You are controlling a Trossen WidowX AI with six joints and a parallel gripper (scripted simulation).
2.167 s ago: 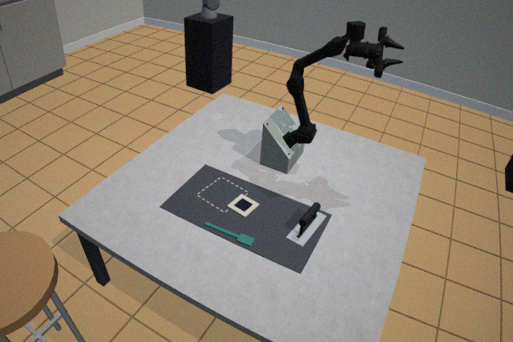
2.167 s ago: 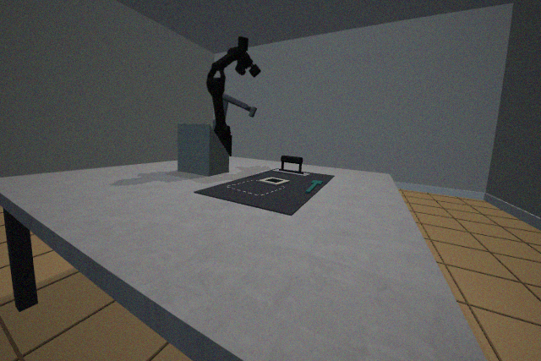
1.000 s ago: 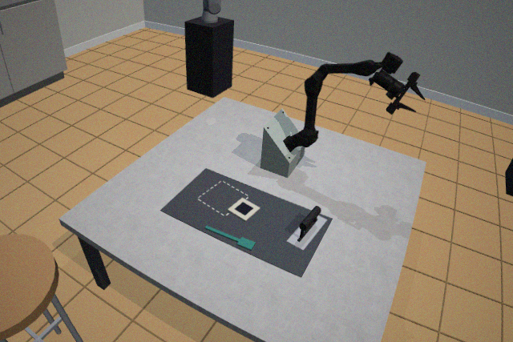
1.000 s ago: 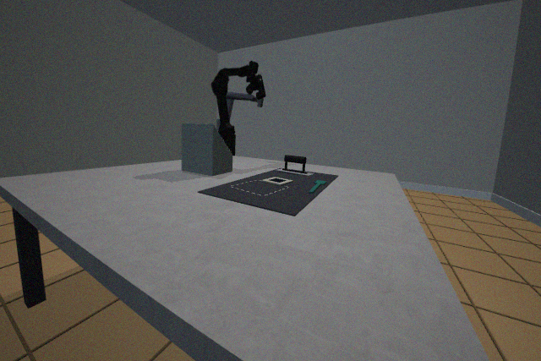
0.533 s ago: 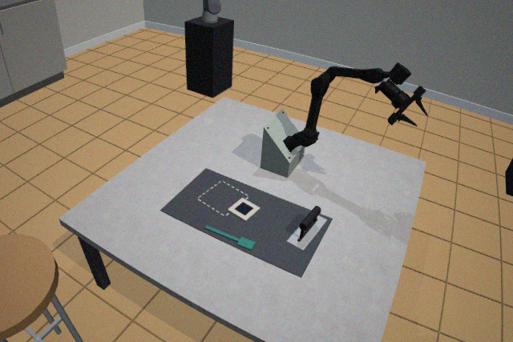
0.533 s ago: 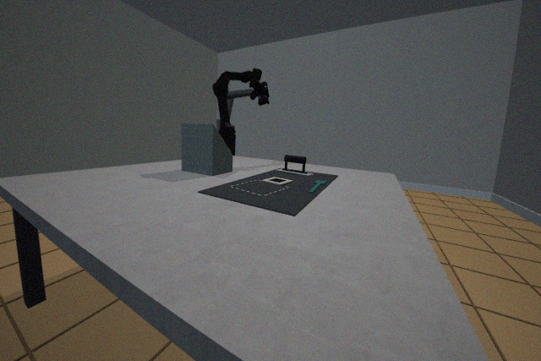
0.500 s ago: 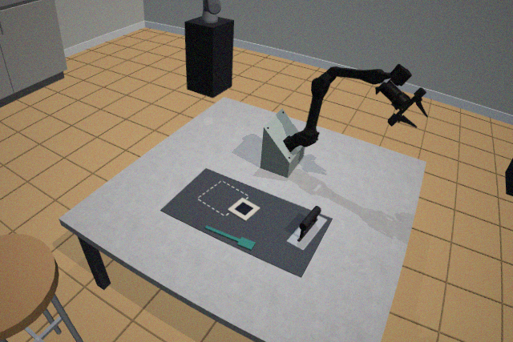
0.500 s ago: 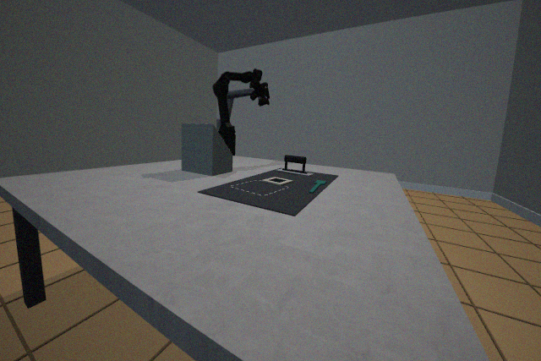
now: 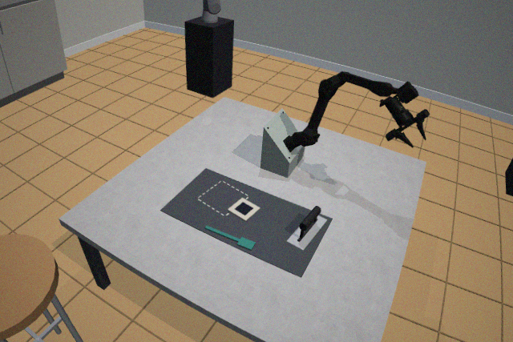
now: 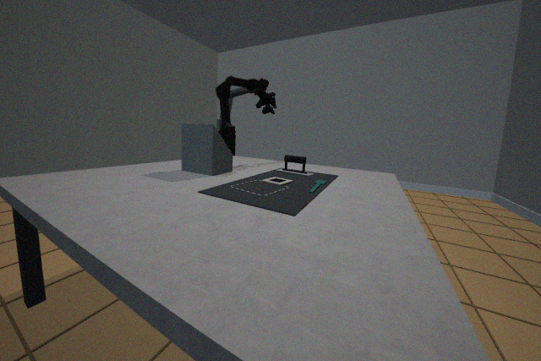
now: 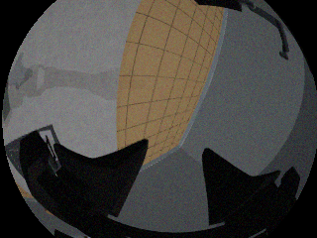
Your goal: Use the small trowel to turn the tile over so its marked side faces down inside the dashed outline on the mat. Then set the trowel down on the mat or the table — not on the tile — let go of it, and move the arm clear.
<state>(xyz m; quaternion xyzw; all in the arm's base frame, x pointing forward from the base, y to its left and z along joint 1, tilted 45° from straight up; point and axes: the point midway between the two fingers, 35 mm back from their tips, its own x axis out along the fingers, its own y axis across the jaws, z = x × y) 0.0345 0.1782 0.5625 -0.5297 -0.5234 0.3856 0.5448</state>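
The tile, cream with a dark square on top, lies flat on the dark mat. It overlaps one side of the dashed outline. A pale flat plate with a raised black handle, apparently the trowel, rests on the mat's far right end. A teal flat-bladed tool lies along the mat's near edge. My gripper is open and empty, high in the air to the right of the arm's base, away from tile and tools.
The arm's pale wedge-shaped base block stands behind the mat. The table extends around the mat. A wooden stool stands off the table's near left. Another arm on a black pedestal stands beyond the table.
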